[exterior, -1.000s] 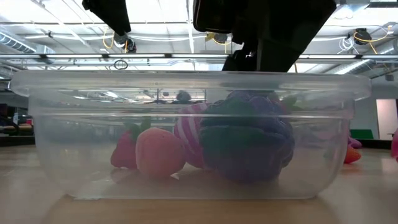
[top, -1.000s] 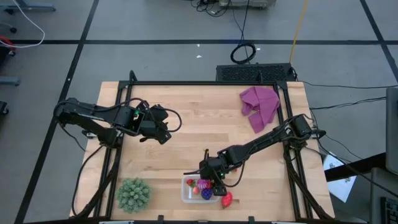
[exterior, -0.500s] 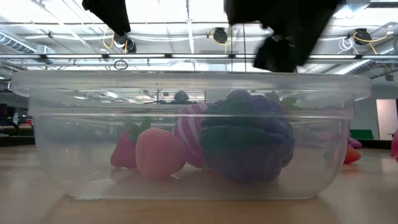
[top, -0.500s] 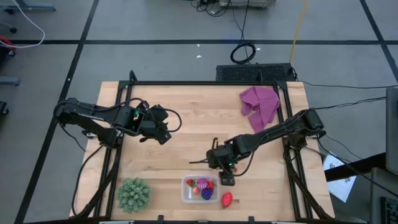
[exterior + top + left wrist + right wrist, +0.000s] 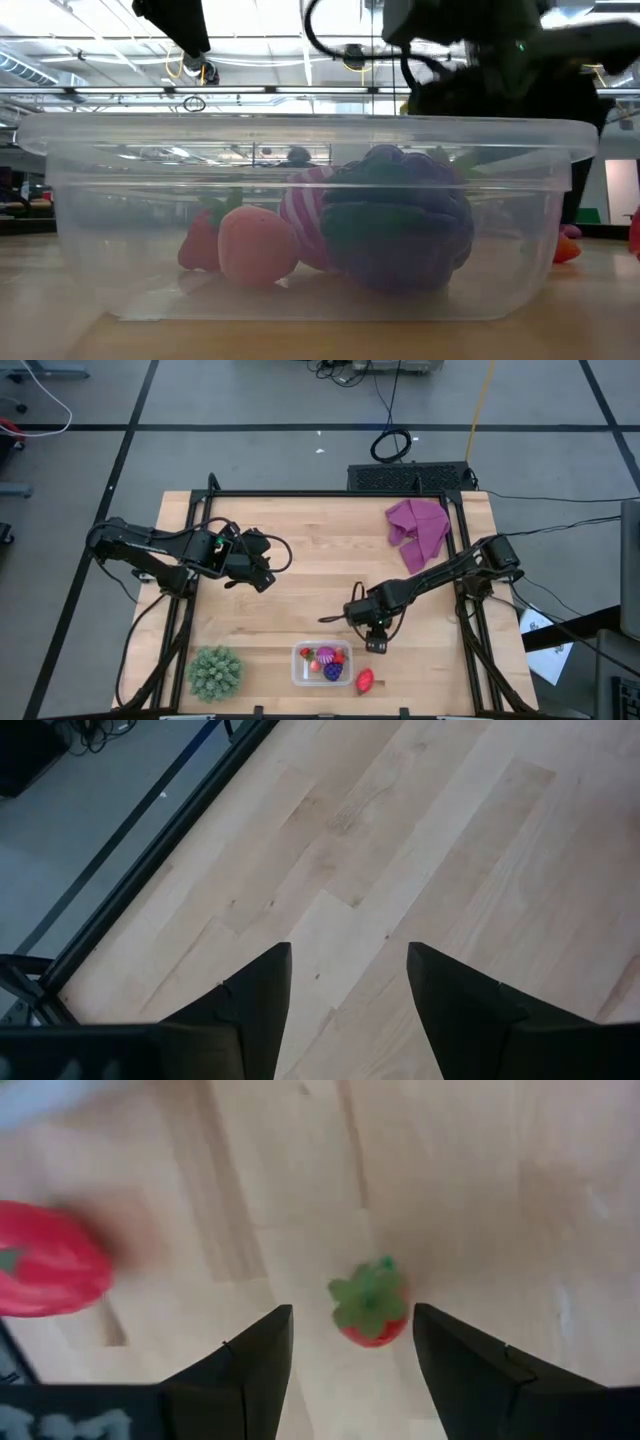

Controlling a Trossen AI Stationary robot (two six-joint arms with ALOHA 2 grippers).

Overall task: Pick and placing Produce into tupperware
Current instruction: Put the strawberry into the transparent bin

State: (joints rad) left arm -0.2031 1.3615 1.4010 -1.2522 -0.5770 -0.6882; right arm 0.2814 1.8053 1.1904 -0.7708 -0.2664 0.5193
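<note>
Two claws, both parted and empty. Right claw (image 5: 378, 647) hangs just beyond the tupperware (image 5: 322, 664), fingers spread, gripping nothing; its wrist view shows a small strawberry (image 5: 370, 1304) on the table (image 5: 310, 550) between the fingers, apart from both, and a larger red piece (image 5: 45, 1272) off to one side, blurred. Left claw (image 5: 262, 575) waits well away from the tupperware, open over bare wood. In the tupperware: grape bunch (image 5: 400, 220), striped magenta ball (image 5: 305, 215), pink-red pieces (image 5: 255, 245). One strawberry (image 5: 365, 680) lies just beside the tupperware.
</note>
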